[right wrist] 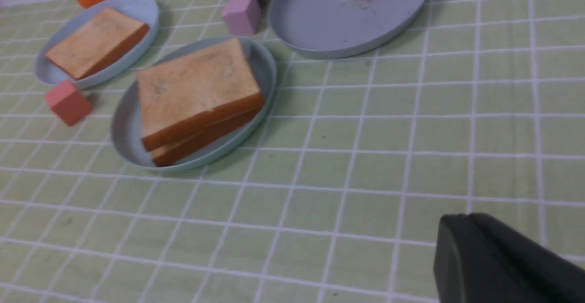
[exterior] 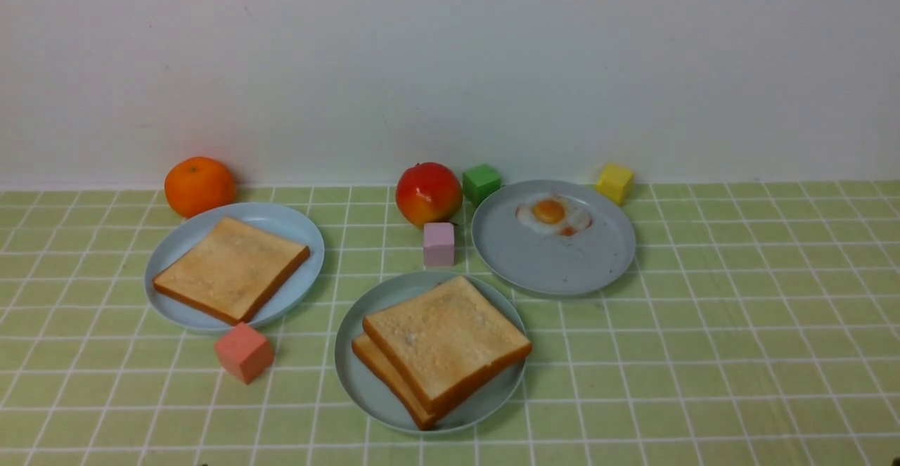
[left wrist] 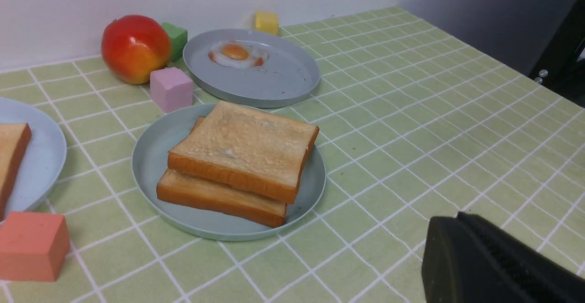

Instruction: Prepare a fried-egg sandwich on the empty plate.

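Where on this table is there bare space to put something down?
The widest bare stretch is the tablecloth right of the egg plate and the toast-stack plate, plus the near strip in front. It is crowded at the back middle, where the apple, pink block and green block cluster.

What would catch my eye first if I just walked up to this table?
Probably the two stacked toast slices on the mint plate at the front centre of the green checked cloth. Behind it to the right, a fried egg lies at the far edge of a grey-blue plate; a bright apple and orange stand near the wall.
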`<control>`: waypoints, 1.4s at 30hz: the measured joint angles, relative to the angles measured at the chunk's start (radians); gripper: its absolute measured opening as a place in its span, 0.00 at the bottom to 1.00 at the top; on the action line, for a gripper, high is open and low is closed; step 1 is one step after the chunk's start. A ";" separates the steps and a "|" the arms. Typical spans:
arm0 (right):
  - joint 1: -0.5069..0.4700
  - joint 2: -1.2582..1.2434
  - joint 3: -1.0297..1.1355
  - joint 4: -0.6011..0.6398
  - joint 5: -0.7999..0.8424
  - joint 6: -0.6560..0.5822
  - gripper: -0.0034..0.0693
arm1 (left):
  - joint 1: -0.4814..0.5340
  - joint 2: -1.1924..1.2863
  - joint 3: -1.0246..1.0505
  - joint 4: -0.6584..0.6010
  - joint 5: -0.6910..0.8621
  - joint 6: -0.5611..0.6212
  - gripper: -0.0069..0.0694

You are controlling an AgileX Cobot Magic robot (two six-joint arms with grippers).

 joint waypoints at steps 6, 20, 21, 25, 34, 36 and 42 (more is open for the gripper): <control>-0.179 -0.142 0.180 -0.073 -0.143 0.000 0.03 | 0.000 0.000 0.000 0.000 0.002 0.000 0.07; -0.274 -0.262 0.257 -0.114 -0.110 0.000 0.03 | 0.000 0.000 0.000 0.001 0.007 0.000 0.07; -0.274 -0.262 0.257 -0.114 -0.110 0.000 0.03 | 0.000 0.000 0.000 0.001 0.007 0.000 0.07; -0.274 -0.262 0.257 -0.114 -0.110 0.000 0.03 | 0.000 0.000 0.000 0.001 0.008 0.000 0.08; -0.274 -0.262 0.256 -0.114 -0.107 0.000 0.03 | 0.000 0.000 0.000 0.001 0.009 0.000 0.09; -0.274 -0.262 0.256 -0.114 -0.107 0.000 0.04 | 0.000 0.000 0.000 0.001 0.009 0.000 0.09; -0.274 -0.262 0.256 -0.114 -0.105 0.000 0.04 | 0.000 0.000 0.000 0.001 0.009 0.000 0.09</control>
